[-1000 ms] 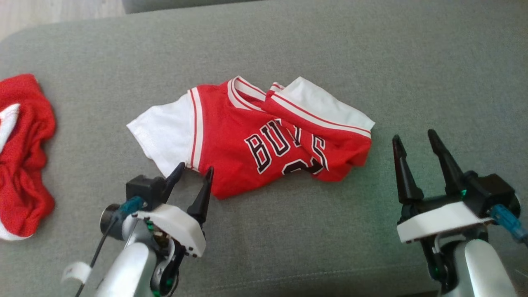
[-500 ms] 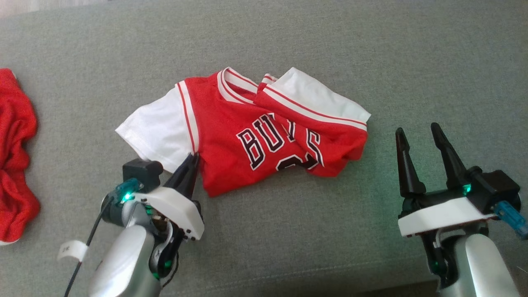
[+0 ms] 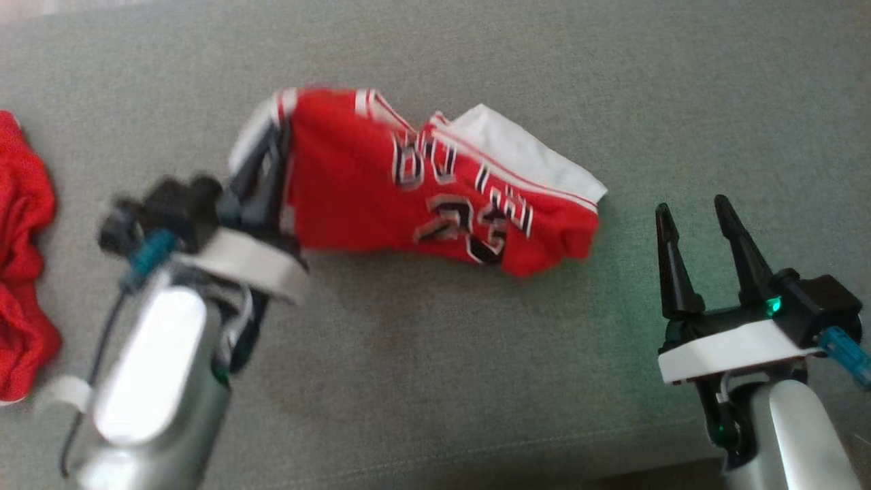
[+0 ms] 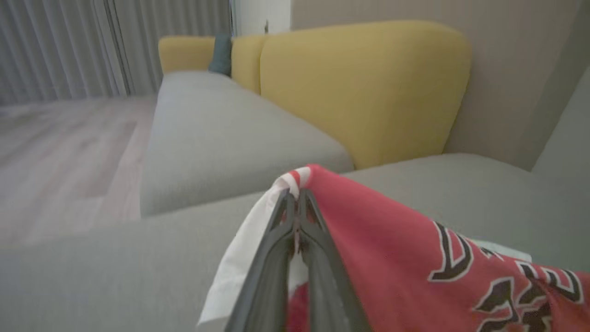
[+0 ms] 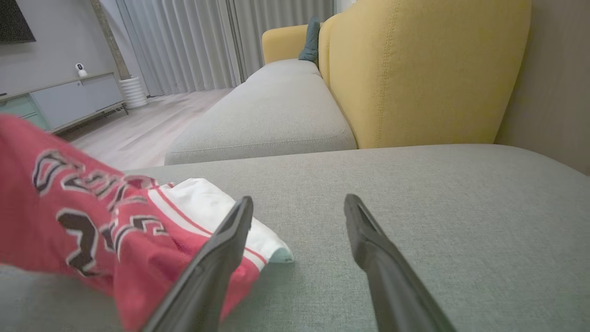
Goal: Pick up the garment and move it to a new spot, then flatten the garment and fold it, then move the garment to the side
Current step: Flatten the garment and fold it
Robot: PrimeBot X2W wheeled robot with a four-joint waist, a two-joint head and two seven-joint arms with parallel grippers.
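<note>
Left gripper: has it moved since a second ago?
Yes. The left gripper, shut on the jersey, has gone up the head view, from level with the lower half of the red cloth to near its top.

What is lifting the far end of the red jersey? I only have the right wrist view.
Observer: The left hand is shut on the jersey, pinching it where the white sleeve meets the red body.
Operator: Does my right hand touch the jersey? One finger overlaps it in my picture.
Observer: No. In the head view the right hand is open and sits to the jersey's right, with bare grey cushion between them.
</note>
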